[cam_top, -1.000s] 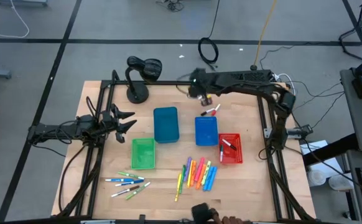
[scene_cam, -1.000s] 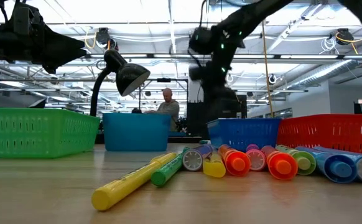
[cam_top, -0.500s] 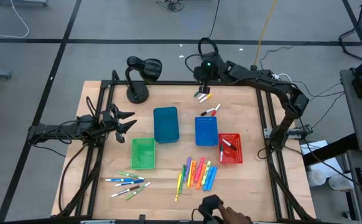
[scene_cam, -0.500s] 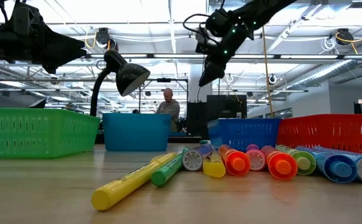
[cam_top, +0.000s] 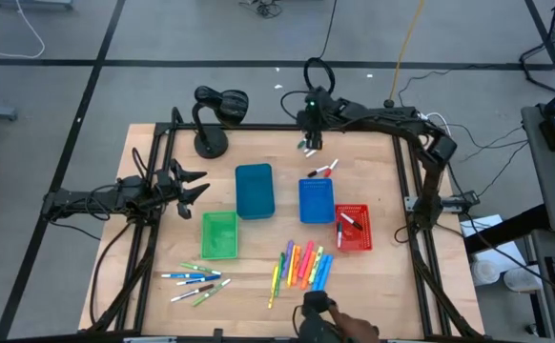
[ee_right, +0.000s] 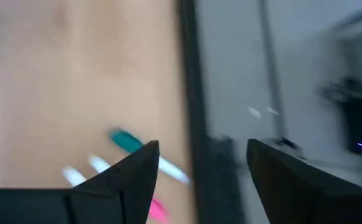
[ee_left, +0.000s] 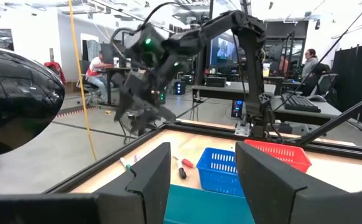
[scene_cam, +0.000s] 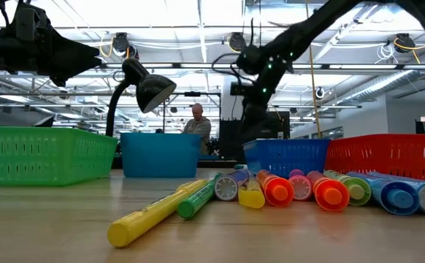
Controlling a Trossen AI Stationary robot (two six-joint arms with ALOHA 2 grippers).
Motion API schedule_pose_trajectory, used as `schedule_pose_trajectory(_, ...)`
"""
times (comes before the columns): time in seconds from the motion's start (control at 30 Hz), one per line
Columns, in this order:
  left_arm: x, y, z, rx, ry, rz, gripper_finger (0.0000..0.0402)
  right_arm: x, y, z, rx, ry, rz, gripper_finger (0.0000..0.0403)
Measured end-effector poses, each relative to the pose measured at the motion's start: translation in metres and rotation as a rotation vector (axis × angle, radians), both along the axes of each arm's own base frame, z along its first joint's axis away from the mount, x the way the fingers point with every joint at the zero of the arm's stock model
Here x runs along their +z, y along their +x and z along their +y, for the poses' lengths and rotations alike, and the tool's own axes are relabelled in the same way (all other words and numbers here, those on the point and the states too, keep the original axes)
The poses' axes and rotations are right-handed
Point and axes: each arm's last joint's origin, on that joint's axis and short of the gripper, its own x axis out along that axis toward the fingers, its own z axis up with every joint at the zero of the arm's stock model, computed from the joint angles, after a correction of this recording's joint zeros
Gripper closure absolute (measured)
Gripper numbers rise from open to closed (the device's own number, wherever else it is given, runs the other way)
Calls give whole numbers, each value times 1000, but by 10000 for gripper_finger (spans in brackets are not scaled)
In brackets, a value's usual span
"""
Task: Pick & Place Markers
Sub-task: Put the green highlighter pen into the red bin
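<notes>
The table is holding five groups of markers: neon ones at the front, white ones front-left, a few at the far edge, two just above the blue bin, some in the red. The bins are standing mid-table, likely for sorting. The right gripper is hanging open and empty above the far markers, seemingly lining up a pick. The left gripper is waiting open at the left edge.

I count four bins on my table: a teal bin, a blue bin, a green bin and a red bin. Markers lie in five groups (too thin to count one by one): neon markers lower centre, white markers lower left, a few upper centre, two just above the blue bin, some in the red. One desk lamp upper left.
</notes>
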Motion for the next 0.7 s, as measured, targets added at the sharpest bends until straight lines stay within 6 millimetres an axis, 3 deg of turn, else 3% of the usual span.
schedule_pose_trajectory(0.37, 0, 0, 0, 0, 0, 0, 217, -63, 14, -3, 81, 170, 83, 201)
schedule_pose_trajectory(0.7, 0, 0, 0, 0, 0, 1, 217, -76, 5, -10, 52, 219, 141, 224)
